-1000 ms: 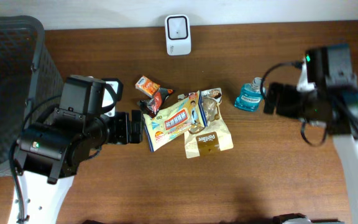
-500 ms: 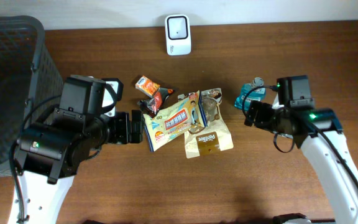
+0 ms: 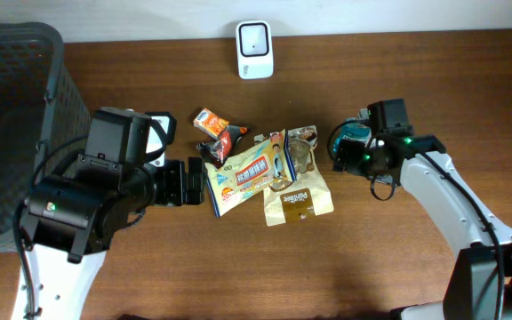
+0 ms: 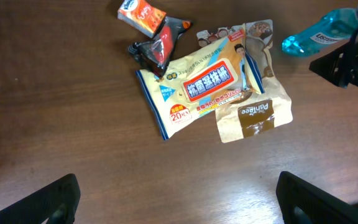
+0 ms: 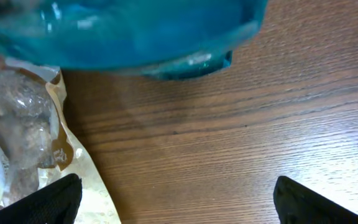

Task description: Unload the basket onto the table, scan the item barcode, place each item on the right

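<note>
- Blue bottle (image 3: 355, 133): lies on the table (image 3: 372, 258), at 3 o'clock of the heap of packets and at 5 o'clock of the scanner (image 3: 254, 49). In the right wrist view it fills the top of the frame, ahead of the fingertips.
- Table: dark brown wood grain; a pale strip runs along its 12 o'clock edge, where the white scanner stands.
- Right hand (image 3: 343, 149): the arm reaches in from 4 o'clock, and the hand lies over the bottle's 7 o'clock side. Its fingers are spread wide and hold nothing; whether they touch the bottle cannot be told.
- Left hand (image 3: 189, 181): angled steeply down and pointing toward 3 o'clock, just beside the heap, fingers spread wide, empty.
- Heap: a white-and-blue packet (image 3: 247, 176), with a brown pouch (image 3: 296, 203) at its 4 o'clock, a dark wrapper (image 3: 225, 142) at its 11 o'clock, and an orange packet (image 3: 210, 120) farthest out.
- Grey mesh basket (image 3: 56, 80): at the table's 9 o'clock end.
</note>
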Controlling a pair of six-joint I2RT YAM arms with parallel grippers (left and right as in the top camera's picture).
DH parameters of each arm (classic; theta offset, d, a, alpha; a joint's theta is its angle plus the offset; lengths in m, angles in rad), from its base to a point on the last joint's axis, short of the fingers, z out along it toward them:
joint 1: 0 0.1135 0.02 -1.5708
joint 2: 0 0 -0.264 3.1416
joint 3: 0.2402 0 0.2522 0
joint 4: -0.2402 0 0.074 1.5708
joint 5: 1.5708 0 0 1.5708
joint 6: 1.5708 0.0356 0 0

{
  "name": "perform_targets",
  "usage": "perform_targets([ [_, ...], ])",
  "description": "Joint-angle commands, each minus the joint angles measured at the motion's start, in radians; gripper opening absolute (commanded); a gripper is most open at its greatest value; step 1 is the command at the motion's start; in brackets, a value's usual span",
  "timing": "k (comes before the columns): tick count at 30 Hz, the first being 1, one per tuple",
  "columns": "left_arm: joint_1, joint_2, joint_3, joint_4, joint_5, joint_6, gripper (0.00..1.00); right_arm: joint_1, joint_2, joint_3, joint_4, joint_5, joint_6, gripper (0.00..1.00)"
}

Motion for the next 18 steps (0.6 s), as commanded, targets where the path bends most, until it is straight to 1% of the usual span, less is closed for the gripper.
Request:
perform_targets([
  [1, 0.002, -0.001, 0.006, -0.002, -0.008, 0.012, 0.99, 0.02, -0.021, 0.011, 0.005, -0.005, -0.014, 0.98],
  [11, 0.002, -0.001, 0.006, -0.002, -0.008, 0.012, 0.99, 0.02, -0.138, 0.098, -0.056, 0.022, -0.036, 0.98],
  [16, 0.002, -0.001, 0.006, -0.002, -0.008, 0.012, 0.99, 0.02, -0.172, 0.106, -0.054, 0.022, -0.035, 0.98],
  [18, 0.002, -0.001, 0.006, -0.002, -0.008, 0.012, 0.99, 0.02, -0.174, 0.118, -0.05, 0.051, -0.034, 0.98],
])
